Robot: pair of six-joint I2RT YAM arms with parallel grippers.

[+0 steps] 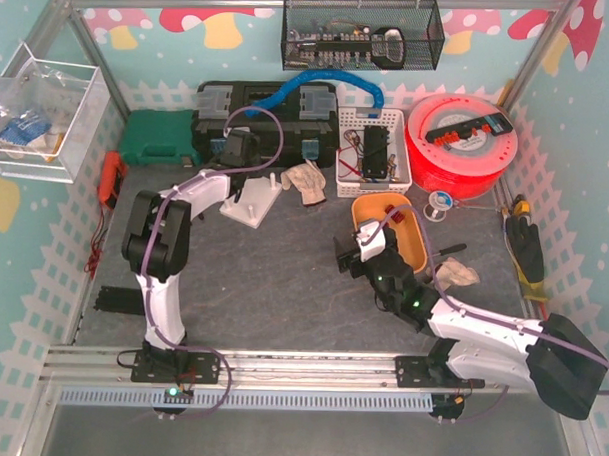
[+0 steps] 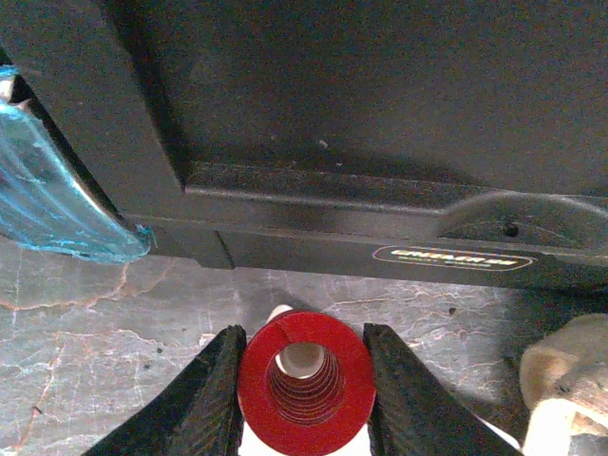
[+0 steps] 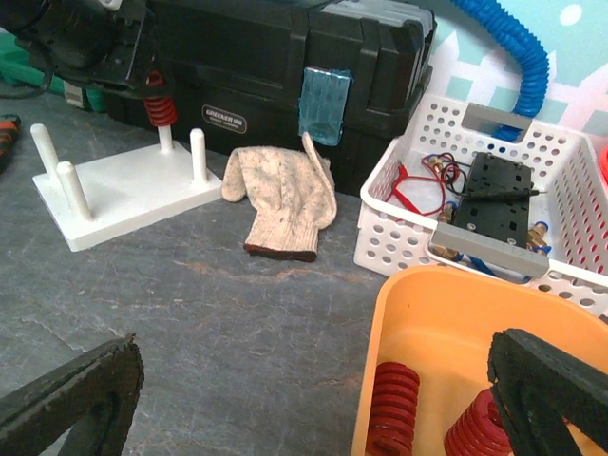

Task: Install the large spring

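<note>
Fingers (image 2: 204, 399) of the left gripper (image 2: 304, 332) clamp a large red spring (image 2: 306, 404) from both sides, holding it upright over a white peg (image 3: 164, 139) of the peg board (image 3: 123, 185) just before the black toolbox (image 2: 380, 114), the peg's top showing through the coil. Left arm (image 1: 159, 243) is folded at the elbow, forearm reaching forward, wrist angled down. Right gripper (image 3: 315, 361) hangs wide open and empty at the left rim of the orange bin (image 3: 418, 294), where more red springs (image 3: 391, 404) lie.

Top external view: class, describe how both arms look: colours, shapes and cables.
The left arm and right arm have white links with bulky black joint housings. A thin purple cable loops along each. The fingers are black, tapered and finely ridged.
</note>
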